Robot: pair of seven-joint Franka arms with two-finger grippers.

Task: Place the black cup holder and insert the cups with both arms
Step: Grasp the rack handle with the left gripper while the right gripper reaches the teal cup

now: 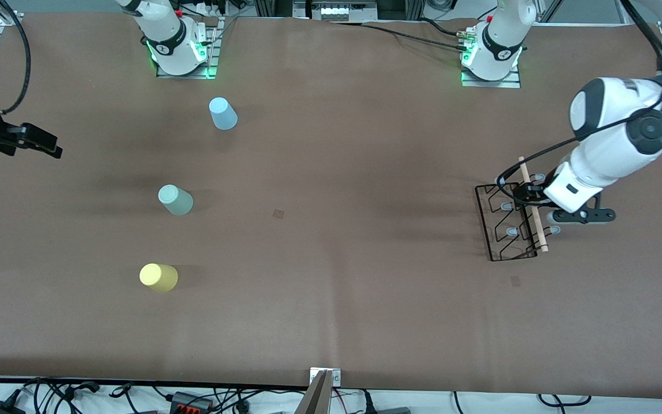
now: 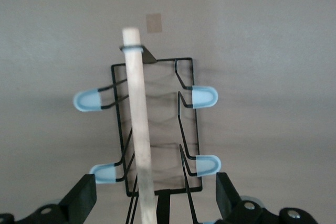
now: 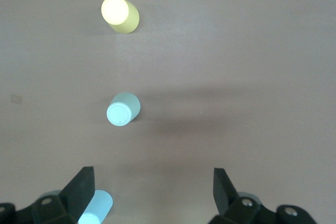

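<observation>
Front camera high, overlooks table (image 1: 331, 322); wrist cameras apparently look down, closer.

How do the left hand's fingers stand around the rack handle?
Open. The left hand has its fingers spread either side of the black cup holder's wooden handle, not clamped.

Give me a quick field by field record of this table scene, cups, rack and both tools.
rack: thin black wire cup holder with wooden rod handle, on table toward left arm's end
cups: pale mint green plastic cup, yellow plastic cup, light blue plastic cup, all toward right arm's end
left tool: open, straddling the rod
right tool: open, high above the table, off to the side of the cups
</observation>
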